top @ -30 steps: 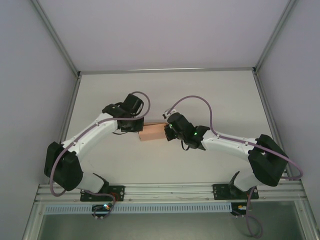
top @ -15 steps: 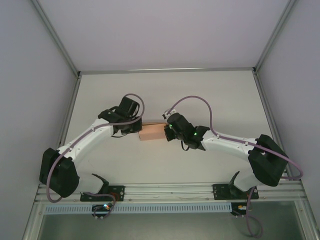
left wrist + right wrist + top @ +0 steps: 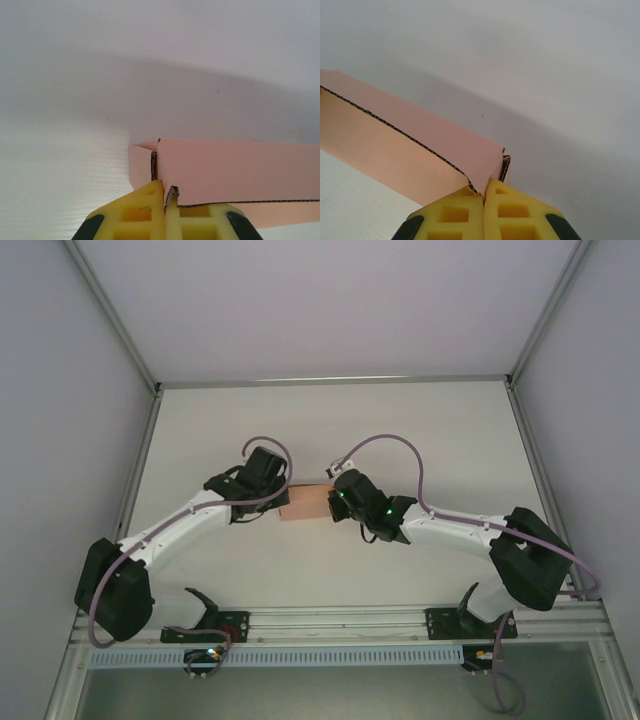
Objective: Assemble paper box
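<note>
left gripper [image 3: 166, 196] first - its two yellow fingers [image 3: 137, 212] are squeezed tight together with a thin edge of the paper box [image 3: 240, 170] pinched in the slit between them, right at a corner of the box. from its wrist cam you can see the corrugated cut edge of the salmon-pink card running off to the right, plus a short bit of card poking out to the left past the corner. the right gripper [image 3: 484, 194] is doing the same thing at the other end: fingers closed, a pink wall of the box clamped between the tips where that wall folds round a corner, and the long side stretching away up and to the left with its raw edge showing. from the top camera the box sits between the two grippers as a small pink rectangle, about mid-table [image 3: 400, 430] and a bit left of centre, with both arms bent inward toward it. can't tell whether it's resting on the white surface or lifted off it - the wrists cover both ends.
</note>
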